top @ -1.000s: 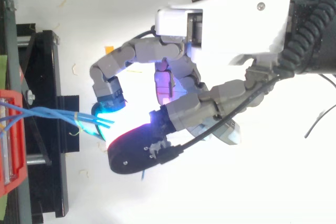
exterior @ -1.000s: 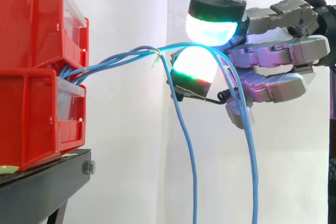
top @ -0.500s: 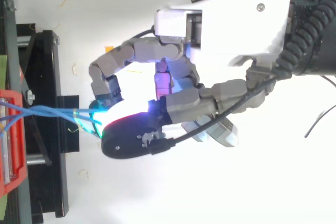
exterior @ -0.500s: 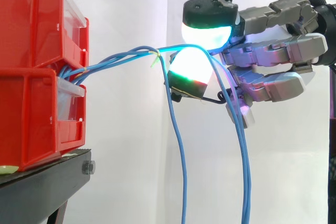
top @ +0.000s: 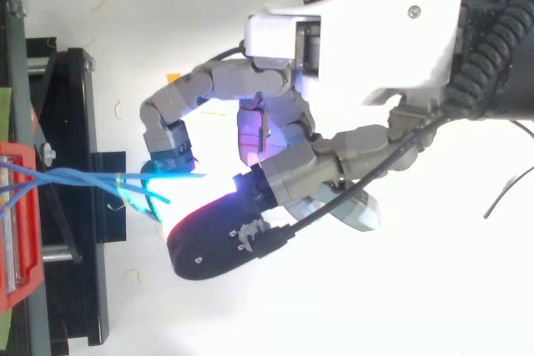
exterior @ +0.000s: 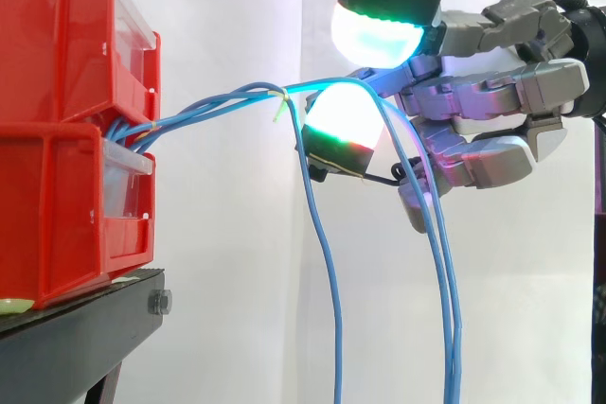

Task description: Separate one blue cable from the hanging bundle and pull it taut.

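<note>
Two red bins (exterior: 57, 44) stacked on a black counter (exterior: 85, 328). Blue cables (exterior: 208, 106) leave the lower bin's top edge, gathered by one tie (exterior: 281, 95), and reach the hand (exterior: 492, 92). Fingers (exterior: 379, 30) curled round them, the two glowing pads slightly apart, two strands crossing between. Three strands hang below.

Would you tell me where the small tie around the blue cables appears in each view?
Side view: the tie sits upper centre, where the blue cables gather, right of the red bins.
Top view: the tie sits left of centre, over the black stand.
Shared landmark: the red bins, at the left edge in both.
</note>
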Controlling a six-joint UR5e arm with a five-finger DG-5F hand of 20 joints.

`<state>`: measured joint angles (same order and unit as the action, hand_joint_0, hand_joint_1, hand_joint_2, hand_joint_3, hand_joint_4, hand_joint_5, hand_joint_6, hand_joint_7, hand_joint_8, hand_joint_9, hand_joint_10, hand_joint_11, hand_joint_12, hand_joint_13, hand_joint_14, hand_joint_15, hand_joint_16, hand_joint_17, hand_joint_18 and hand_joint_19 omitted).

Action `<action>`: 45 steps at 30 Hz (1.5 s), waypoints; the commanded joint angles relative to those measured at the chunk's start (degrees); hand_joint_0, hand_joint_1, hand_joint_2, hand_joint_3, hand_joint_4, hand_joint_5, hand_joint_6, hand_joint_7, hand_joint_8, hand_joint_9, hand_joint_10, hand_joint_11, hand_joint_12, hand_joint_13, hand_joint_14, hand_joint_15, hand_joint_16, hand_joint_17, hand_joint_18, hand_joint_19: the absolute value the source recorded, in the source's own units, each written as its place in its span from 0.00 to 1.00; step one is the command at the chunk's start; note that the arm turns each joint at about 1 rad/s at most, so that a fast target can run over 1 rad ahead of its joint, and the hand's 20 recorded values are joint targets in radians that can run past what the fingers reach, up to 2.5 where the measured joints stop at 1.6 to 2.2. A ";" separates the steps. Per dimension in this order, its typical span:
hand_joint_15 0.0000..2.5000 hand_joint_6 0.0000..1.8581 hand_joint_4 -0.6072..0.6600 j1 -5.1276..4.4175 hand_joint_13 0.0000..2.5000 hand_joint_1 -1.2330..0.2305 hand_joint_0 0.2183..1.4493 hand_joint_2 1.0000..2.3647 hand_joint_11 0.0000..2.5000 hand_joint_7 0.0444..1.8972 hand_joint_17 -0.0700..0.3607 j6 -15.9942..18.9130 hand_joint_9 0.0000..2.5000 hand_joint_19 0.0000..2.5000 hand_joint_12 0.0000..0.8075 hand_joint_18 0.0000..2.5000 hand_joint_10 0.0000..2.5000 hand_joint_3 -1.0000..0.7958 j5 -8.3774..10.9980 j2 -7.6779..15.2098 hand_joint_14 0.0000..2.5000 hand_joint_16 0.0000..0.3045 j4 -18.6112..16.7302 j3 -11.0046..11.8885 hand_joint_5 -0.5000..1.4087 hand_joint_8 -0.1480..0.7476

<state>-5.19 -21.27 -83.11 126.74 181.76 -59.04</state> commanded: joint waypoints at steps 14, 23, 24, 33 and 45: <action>0.32 0.27 0.60 0.01 0.63 0.33 0.39 0.01 0.27 0.67 0.41 0.00 0.84 0.30 0.36 0.37 0.01 0.37 0.06 0.00 0.01 0.16 0.00 -0.02 0.33 0.34; 0.31 0.27 0.61 0.01 0.61 0.14 0.21 0.00 0.27 0.70 0.45 0.00 0.82 0.28 0.40 0.37 0.01 0.28 0.06 0.00 0.01 0.18 0.00 0.07 0.32 0.38; 0.31 0.27 0.62 0.01 0.62 0.16 0.18 0.00 0.27 0.70 0.47 0.00 0.82 0.27 0.42 0.39 0.01 0.28 0.06 0.00 0.01 0.19 0.00 -0.02 0.32 0.38; 0.32 0.27 0.59 0.01 0.62 0.56 0.27 0.00 0.25 0.67 0.43 0.00 0.84 0.30 0.36 0.35 0.01 0.28 0.06 0.00 0.01 0.17 0.09 -0.02 0.33 0.31; 0.32 0.27 0.61 0.01 0.63 0.38 0.38 0.00 0.27 0.66 0.41 1.14 0.85 0.30 0.36 0.36 0.01 0.32 0.49 0.00 0.01 0.16 0.26 -0.02 0.33 0.30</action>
<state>-5.19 -20.96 -82.92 126.74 181.90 -59.06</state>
